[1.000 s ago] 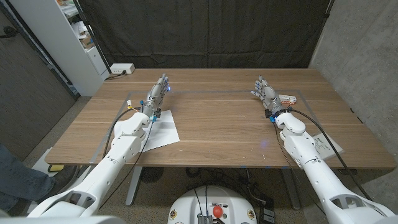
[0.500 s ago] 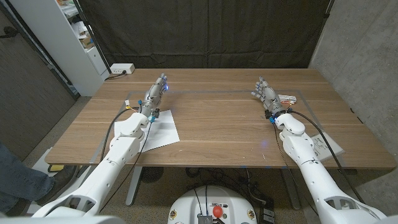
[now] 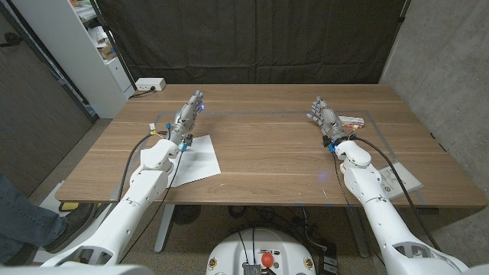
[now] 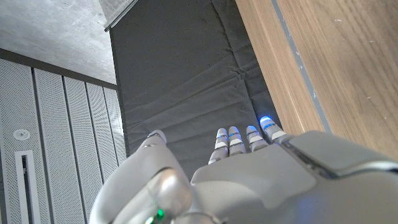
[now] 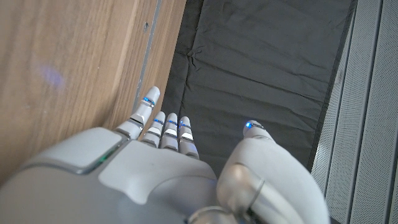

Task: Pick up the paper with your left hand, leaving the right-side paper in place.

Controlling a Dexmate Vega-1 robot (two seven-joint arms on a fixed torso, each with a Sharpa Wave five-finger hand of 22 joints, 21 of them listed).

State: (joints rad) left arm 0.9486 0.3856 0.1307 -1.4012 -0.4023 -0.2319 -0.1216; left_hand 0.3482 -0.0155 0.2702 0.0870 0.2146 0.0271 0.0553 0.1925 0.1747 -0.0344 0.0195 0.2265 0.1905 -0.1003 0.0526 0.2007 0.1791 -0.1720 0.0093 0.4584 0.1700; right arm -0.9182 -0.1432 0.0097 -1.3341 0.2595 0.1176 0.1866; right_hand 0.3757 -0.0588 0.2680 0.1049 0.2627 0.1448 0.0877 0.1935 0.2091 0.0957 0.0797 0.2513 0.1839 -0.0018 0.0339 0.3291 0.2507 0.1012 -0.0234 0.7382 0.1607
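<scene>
the left hand [image 3: 186,121] hovered with fingers straight and close together, holding nothing. the left paper [image 3: 196,160] lay flat on the table [image 3: 260,153] at about six o'clock from that hand, under the left forearm, long axis running roughly nine to three. the right hand [image 3: 327,116] was empty, fingers loosely spread, the right-side paper [image 3: 397,179] near its forearm.

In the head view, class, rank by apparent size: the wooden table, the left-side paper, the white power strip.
1. wooden table
2. left-side paper
3. white power strip, though it lies farther from the camera, so this is less sure.
</scene>
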